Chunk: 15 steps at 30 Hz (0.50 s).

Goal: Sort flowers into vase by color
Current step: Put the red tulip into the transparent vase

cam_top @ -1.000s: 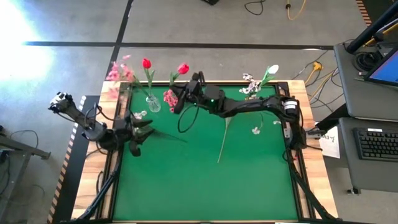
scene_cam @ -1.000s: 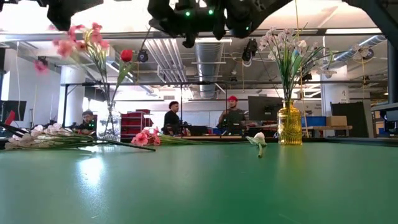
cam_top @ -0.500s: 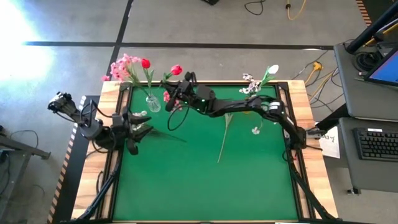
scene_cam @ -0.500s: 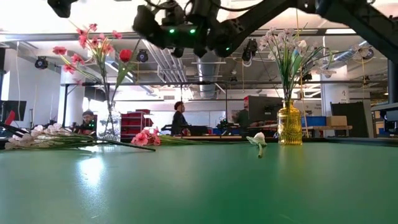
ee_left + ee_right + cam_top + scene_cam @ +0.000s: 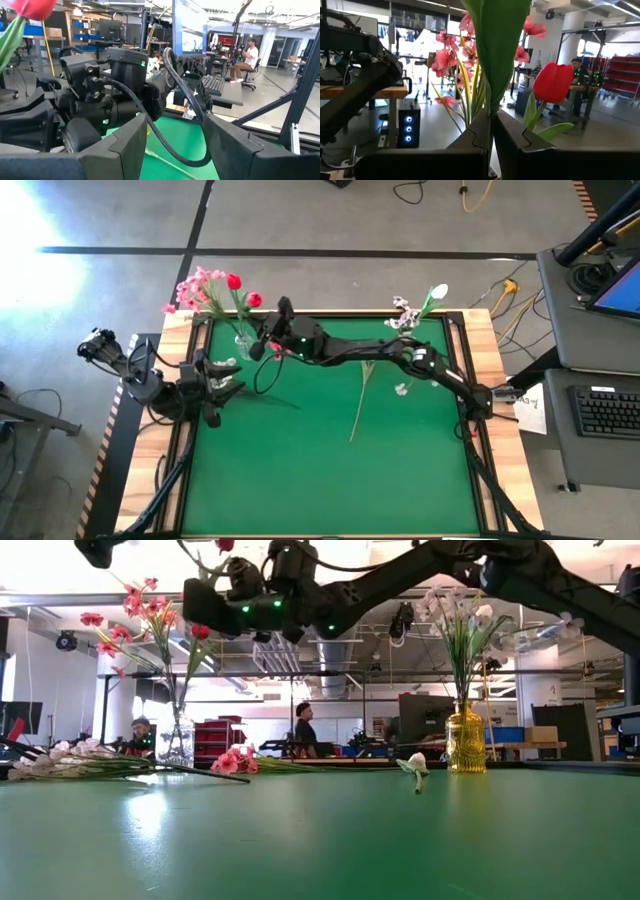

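Note:
My right gripper [image 5: 262, 344] reaches across the far left of the table, beside the clear glass vase [image 5: 243, 346], and is shut on a red-budded flower [image 5: 254, 300]. The vase [image 5: 178, 740] holds pink sprays [image 5: 195, 285] and a red bud [image 5: 234, 281]; both show close ahead in the right wrist view, the red bud [image 5: 552, 82] and the pink sprays [image 5: 449, 55]. My left gripper [image 5: 226, 385] waits open near the table's left edge. A yellow vase [image 5: 465, 740] at the far right holds white flowers. My right gripper pinches the flower's green stem [image 5: 491, 114] between its two fingers, which lie level across it and point toward the table's left. The flower stands upright and lifted clear, a broad green leaf [image 5: 496, 40] rising above the fingers and the red bud [image 5: 225, 544] on top.
On the green mat lie a long-stemmed white flower [image 5: 362, 395], a small white blossom [image 5: 402, 389], white sprays [image 5: 70, 755] by my left gripper and a pink spray [image 5: 235, 762]. A white tulip bud [image 5: 413, 768] lies mid-table. People move in the room behind.
My right gripper has carried the red flower along the far edge toward the table's left, up to the clear vase; the bud now stands close beside the vase's flowers. Its fingers stayed shut on the stem.

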Each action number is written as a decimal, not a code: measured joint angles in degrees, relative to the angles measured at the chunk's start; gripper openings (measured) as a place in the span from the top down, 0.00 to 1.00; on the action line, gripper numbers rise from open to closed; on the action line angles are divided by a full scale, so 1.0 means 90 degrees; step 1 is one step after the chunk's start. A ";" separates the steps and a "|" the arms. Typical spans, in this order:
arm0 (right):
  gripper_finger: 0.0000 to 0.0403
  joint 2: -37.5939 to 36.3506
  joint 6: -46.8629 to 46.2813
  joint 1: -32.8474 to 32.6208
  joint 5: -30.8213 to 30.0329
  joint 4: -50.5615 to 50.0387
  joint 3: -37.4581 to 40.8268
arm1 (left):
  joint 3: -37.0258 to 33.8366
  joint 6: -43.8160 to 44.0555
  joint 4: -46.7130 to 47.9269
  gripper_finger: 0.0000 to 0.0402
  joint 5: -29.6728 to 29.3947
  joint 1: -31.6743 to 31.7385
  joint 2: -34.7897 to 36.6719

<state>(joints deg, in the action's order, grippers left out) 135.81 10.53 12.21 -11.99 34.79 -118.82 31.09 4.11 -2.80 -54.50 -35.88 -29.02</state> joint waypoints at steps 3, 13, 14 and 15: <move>0.98 0.0103 -0.0047 0.0000 0.0000 -0.0165 -0.0177 | 0.0000 0.0004 0.0095 0.55 0.0000 0.0000 0.0030; 0.90 0.0118 -0.0238 -0.0005 0.0000 -0.0402 -0.0197 | -0.0005 0.0004 0.0096 0.55 -0.0002 0.0000 0.0035; 0.88 0.0118 -0.0298 -0.0005 0.0000 -0.0440 -0.0197 | -0.0005 0.0004 0.0097 0.55 -0.0005 0.0000 0.0033; 0.86 0.0118 -0.0365 -0.0005 0.0000 -0.0477 -0.0197 | -0.0005 0.0004 0.0099 0.55 -0.0005 0.0000 0.0031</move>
<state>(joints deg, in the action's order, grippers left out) 136.88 7.24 12.16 -11.99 30.49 -120.60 31.05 4.14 -1.90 -54.54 -35.88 -28.74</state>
